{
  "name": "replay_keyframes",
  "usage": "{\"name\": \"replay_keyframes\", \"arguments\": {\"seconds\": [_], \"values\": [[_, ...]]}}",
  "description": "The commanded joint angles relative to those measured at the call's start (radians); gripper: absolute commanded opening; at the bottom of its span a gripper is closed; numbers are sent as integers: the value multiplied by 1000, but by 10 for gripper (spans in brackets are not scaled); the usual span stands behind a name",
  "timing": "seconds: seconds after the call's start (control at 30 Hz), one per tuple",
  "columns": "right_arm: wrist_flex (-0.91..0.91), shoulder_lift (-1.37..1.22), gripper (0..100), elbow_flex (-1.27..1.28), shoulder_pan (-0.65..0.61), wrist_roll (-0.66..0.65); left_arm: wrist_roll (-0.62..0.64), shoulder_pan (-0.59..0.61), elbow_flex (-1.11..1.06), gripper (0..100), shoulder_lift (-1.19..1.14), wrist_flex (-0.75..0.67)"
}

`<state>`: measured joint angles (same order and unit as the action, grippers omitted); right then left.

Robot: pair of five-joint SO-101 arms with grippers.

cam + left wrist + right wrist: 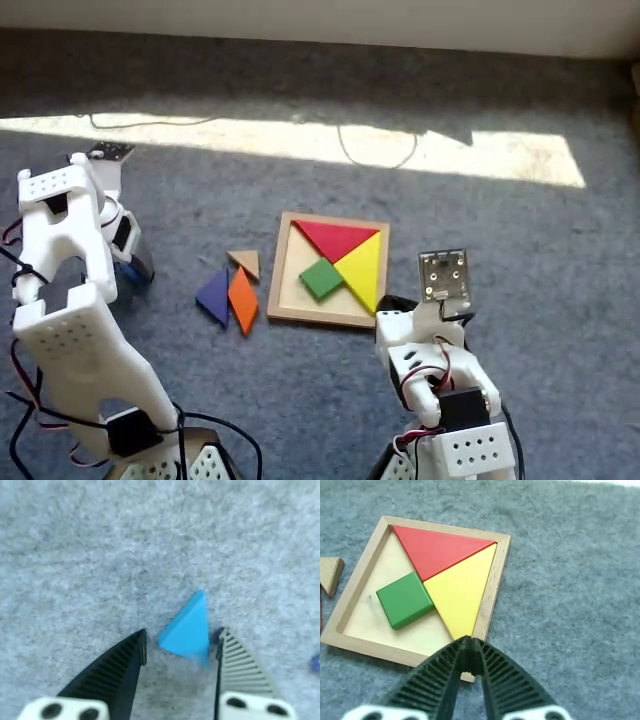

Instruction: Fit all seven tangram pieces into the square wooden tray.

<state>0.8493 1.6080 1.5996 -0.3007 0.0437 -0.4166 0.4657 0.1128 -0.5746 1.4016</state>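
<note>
Left gripper (182,632) spread wide; blue triangle (189,622) lies on carpet between its fingers, far out at 9 o'clock of the tray (276,270). Right gripper (470,642) pinched closed at tray's 5 o'clock corner. Inside: red triangle (437,550), yellow triangle (462,597), green square (405,600). Purple piece (215,295), orange piece (243,298) and wooden triangle (246,262) lie just beside tray, 9 o'clock.

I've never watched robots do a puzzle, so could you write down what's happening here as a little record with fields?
Surface: grey carpet
Tray: square wooden tray, partly filled
In tray: red triangle, yellow triangle, green square
Beside tray: tan triangle, purple triangle, orange piece, all on the carpet
Apart: light blue triangle, on the carpet
Left gripper: open, one finger on each side of the light blue triangle
Right gripper: shut, over the tray's rim by the yellow triangle's tip
Left to place: four pieces
</note>
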Motion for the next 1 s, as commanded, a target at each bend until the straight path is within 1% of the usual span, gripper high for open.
{"name": "replay_keyframes", "arguments": {"seconds": [0.0,0.5,0.67,0.9,0.97], "values": [[-25,19,13,-12,7,3,29,-51,5,225,18,-43],[-25,19,13,-12,7,3,26,-81,5,216,19,-38],[-25,19,13,-12,7,3,26,-82,4,149,19,-35],[-25,19,13,-12,7,3,25,-120,-5,141,21,-32],[-25,19,13,-12,8,3,26,-137,2,112,22,-29]]}}
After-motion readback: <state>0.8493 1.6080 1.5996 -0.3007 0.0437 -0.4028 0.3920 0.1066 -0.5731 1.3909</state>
